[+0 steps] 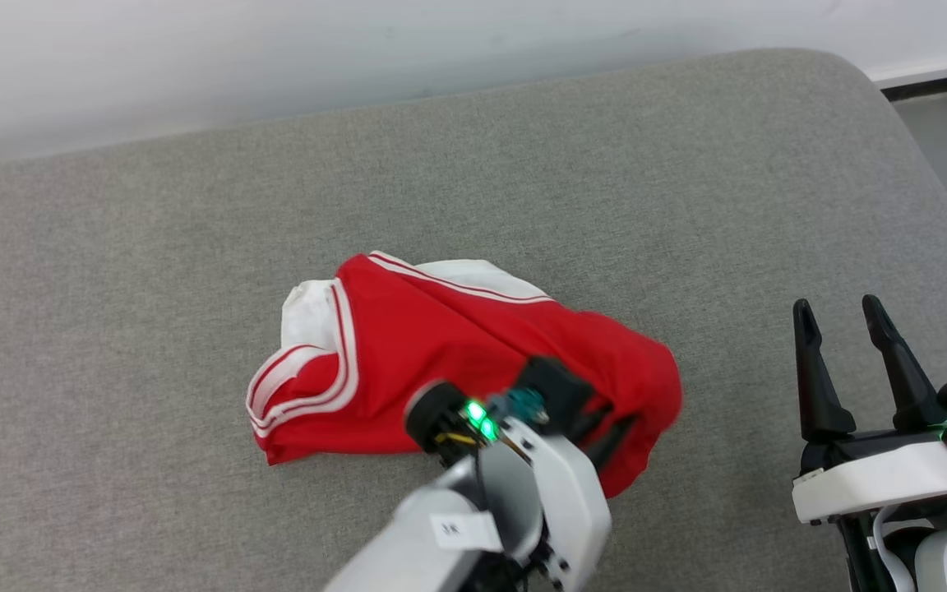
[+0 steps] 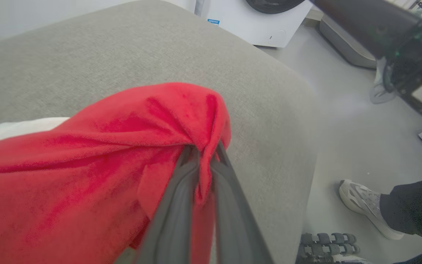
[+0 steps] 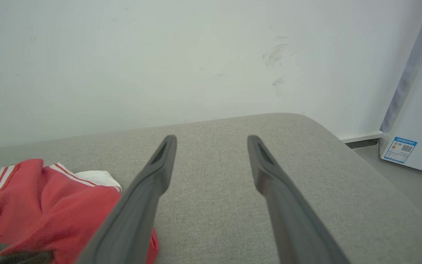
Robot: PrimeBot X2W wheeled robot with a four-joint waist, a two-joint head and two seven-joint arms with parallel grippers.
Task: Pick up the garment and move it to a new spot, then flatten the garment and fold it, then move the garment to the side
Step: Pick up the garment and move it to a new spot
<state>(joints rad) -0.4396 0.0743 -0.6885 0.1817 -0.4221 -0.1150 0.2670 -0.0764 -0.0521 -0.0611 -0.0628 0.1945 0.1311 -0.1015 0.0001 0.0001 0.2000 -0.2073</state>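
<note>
Left wrist view: left end effector clenched on red jersey fold; right end effector released over grey cushion.

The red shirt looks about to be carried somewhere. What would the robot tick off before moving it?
1. The left gripper is shut on a fold of the shirt: ok.
2. The right gripper is open, apart from the shirt: ok.
3. Bare room on the grey cushion for a new spot: ok.
4. Shirt lying flat: not ok, it is bunched.
5. How many layers the pinch holds: cannot tell.
6. A person's shoe is on the floor, off the cushion: ok.
</note>
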